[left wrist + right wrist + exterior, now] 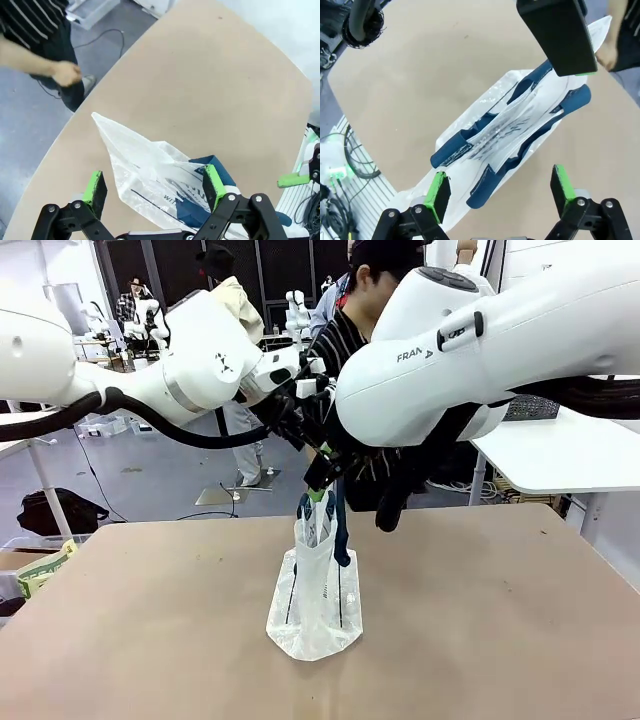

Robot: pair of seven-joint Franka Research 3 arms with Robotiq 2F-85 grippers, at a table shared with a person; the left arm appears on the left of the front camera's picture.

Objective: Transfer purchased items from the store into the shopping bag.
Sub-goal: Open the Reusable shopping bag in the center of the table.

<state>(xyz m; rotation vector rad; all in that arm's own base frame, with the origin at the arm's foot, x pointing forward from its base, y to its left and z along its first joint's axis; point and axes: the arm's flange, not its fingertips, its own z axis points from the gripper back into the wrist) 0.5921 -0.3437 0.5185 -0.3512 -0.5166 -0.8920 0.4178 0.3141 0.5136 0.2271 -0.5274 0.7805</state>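
**Position.** The shopping bag [315, 605] stands upright near the middle of the desk [150, 620], with both arms converging above its top. It is narrow and pressed flat, and its mouth is not spread.

**Claws.** The left claw [153, 187] has its fingers wide apart and holds nothing. The bag lies below the gap, and one green pad [212, 184] is just beside a navy handle; whether they touch cannot be told. The right claw [500, 190] is likewise spread and empty, poised over the bag's length and clear of it.

**Progress.** In my judgement the task is at its very start. The clear plastic looks unfilled, so every transfer remains to be done. The mouth would probably need opening before anything could go in.

**Differences between views.**
- The front view gives the bag's upright stance and its place on the desk.
- The right wrist view looks down along the bag's top edge. It gives both navy handle loops [452, 150] lying close together, with one finger of the left claw hanging over the far end.
- The left wrist view gives the dark lettering on the bag's side and a person's hand [65, 74] held beyond the desk's edge, well apart from the bag.
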